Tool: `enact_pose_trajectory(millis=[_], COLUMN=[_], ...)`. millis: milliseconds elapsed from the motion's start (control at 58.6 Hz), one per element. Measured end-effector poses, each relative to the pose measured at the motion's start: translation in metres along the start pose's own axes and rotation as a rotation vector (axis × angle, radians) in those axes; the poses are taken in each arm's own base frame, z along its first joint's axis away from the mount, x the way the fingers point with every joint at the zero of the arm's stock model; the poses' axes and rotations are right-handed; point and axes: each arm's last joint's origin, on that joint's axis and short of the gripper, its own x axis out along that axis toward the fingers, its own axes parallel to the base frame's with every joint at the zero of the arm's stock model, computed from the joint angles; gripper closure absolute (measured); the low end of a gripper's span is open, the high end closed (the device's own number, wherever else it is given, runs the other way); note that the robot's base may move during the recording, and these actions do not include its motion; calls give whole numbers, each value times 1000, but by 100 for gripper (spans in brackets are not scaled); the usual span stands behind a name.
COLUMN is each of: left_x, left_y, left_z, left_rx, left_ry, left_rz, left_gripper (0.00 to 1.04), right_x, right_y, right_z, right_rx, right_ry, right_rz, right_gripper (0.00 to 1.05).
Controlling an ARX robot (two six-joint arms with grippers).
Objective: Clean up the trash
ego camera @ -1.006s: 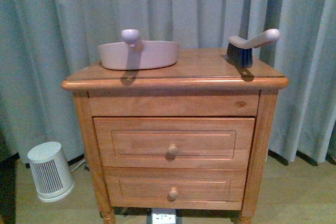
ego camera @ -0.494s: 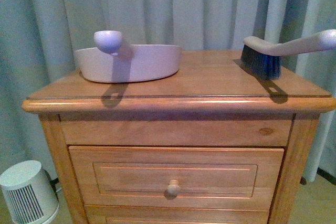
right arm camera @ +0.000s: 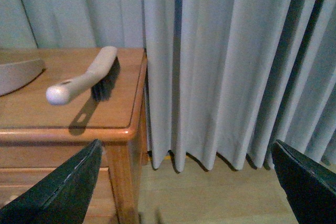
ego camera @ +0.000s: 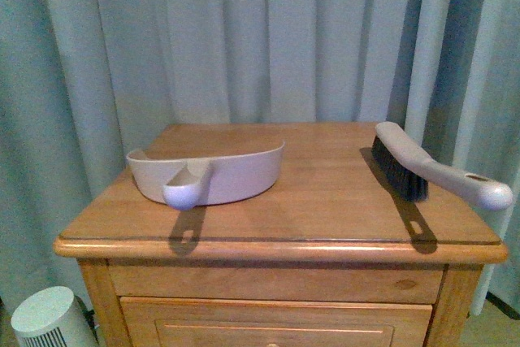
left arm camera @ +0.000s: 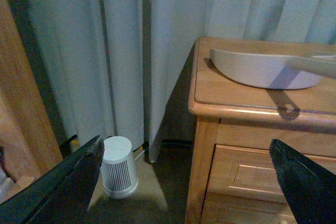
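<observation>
The trash is out of view in every picture. A pinkish dustpan (ego camera: 207,172) lies on the left of the wooden nightstand (ego camera: 325,217), its handle pointing toward me. On the right of the top lies a hand brush (ego camera: 431,170) with dark bristles. Neither arm shows in the front view. My left gripper (left arm camera: 185,145) hangs open and holds nothing, beside the nightstand's left side, below the dustpan (left arm camera: 262,69). Open too and holding nothing, my right gripper (right arm camera: 186,145) is off the nightstand's right side, lower than the brush (right arm camera: 86,80).
Grey-green curtains (ego camera: 268,38) hang close behind and beside the nightstand. A small white ribbed appliance (left arm camera: 118,166) stands on the floor at its left. A drawer front (left arm camera: 252,174) shows under the top. Wooden furniture (left arm camera: 21,103) stands at the far left.
The front view has risen and closed in: the nightstand's top now shows from above, and the lower drawer has dropped out of the picture. Dustpan and brush lie where they were.
</observation>
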Motion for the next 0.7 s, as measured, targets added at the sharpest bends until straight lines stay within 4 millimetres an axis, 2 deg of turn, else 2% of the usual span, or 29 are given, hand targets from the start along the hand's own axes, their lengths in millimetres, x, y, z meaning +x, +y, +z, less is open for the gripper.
enact_pose_trajectory(millis=[102,188,358,494,597,699], left_x=[8,26,86,137,165,185], left_y=[-3,-10,-37,-75,-103,-133], left_z=[7,33,93,131,142,133], left_rx=[-127,-114,55,127,130,127], left_ry=[79,129,302,437,510,579], left_rz=[-52,-100,-132,-165,-168,-187], left_gripper=[8,8,8,8,8,8], right_x=[0,0,0,0,0,0], right_y=[0,0,0,0,0,0], right_z=[0,0,0,0,0,0], right_rx=[0,0,0,0,0,0], right_ry=[0,0,0,0,0,0], right_rz=[0,1,0,0,0,0], right_gripper=[7,7,7,7,7,7])
